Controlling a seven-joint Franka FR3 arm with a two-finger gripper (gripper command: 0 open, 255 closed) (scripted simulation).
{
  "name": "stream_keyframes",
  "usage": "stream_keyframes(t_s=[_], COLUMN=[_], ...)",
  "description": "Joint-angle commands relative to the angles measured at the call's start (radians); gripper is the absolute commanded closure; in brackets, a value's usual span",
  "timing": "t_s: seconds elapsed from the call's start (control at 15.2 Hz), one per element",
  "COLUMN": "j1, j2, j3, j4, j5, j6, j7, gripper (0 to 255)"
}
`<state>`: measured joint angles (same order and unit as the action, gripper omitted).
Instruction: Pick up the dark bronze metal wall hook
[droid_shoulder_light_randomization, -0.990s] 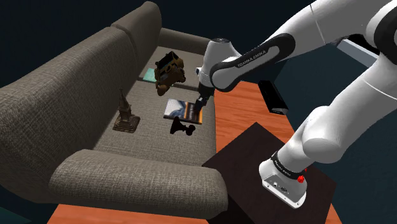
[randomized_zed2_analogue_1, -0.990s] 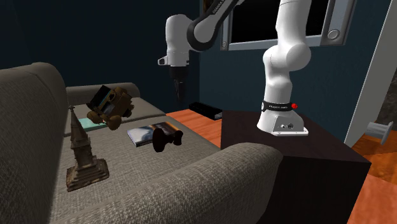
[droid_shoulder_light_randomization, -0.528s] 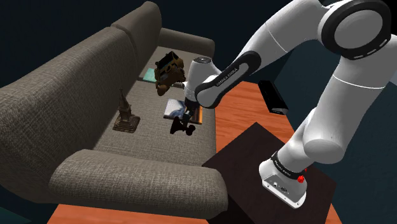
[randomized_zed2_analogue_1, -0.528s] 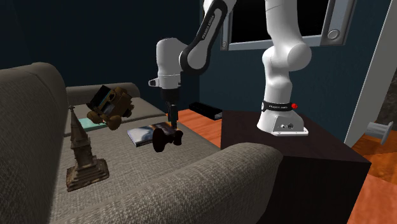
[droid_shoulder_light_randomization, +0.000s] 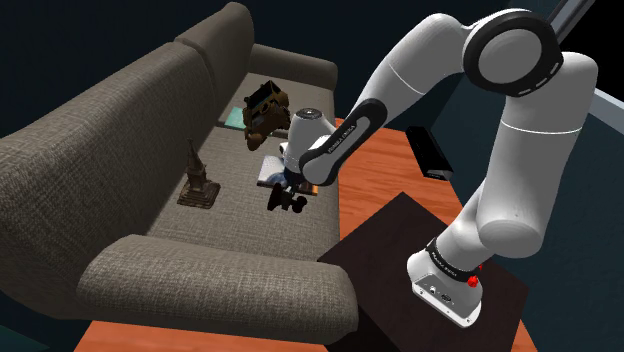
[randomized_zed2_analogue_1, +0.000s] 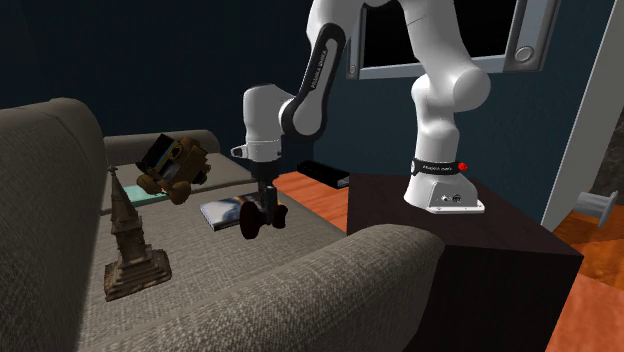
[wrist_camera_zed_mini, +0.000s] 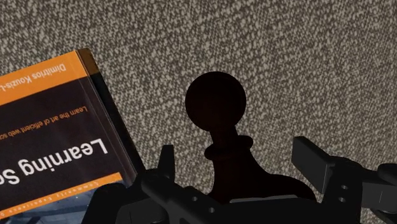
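Observation:
The dark bronze wall hook (droid_shoulder_light_randomization: 283, 201) lies on the grey sofa seat (droid_shoulder_light_randomization: 150, 190), just in front of a book. In the second exterior view the hook (randomized_zed2_analogue_1: 256, 217) sits directly under the black gripper (randomized_zed2_analogue_1: 265, 194). My gripper (droid_shoulder_light_randomization: 292, 184) points down at it from close above. In the wrist view the hook's round knob and stem (wrist_camera_zed_mini: 215, 108) lie between the two fingers, and the gripper (wrist_camera_zed_mini: 238, 162) is open. One fingertip (wrist_camera_zed_mini: 167, 160) and the other stand apart on either side of the stem, with a gap to each. The hook's base is hidden behind the hand.
An orange and black book (wrist_camera_zed_mini: 51, 133) lies right beside the hook. A brown toy (droid_shoulder_light_randomization: 265, 112) rests on a teal item further along the seat. A tower statuette (droid_shoulder_light_randomization: 198, 180) stands near the backrest. The sofa arm (droid_shoulder_light_randomization: 220, 285) and dark stand (droid_shoulder_light_randomization: 400, 240) are close by.
The arm has folded and the gripper has come down from above the book to the hook, which now sits between the fingers. The hook has not moved.

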<state>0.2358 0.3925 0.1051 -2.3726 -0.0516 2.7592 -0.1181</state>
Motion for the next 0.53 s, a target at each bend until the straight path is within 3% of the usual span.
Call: stream_keyframes(t_s=[0.0,0.07,0.13,0.46], j1=[0.003,0.003,0.003,0.004], j2=[0.026,0.026,0.026,0.027], j3=[-0.004,-0.004,-0.004,-0.004], j4=[0.010,0.009,0.009,0.010], j5=[-0.005,-0.004,-0.005,-0.005], j6=[0.017,0.017,0.017,0.017], j7=[0.002,0.002,0.003,0.003], gripper=[0,0,255,255])
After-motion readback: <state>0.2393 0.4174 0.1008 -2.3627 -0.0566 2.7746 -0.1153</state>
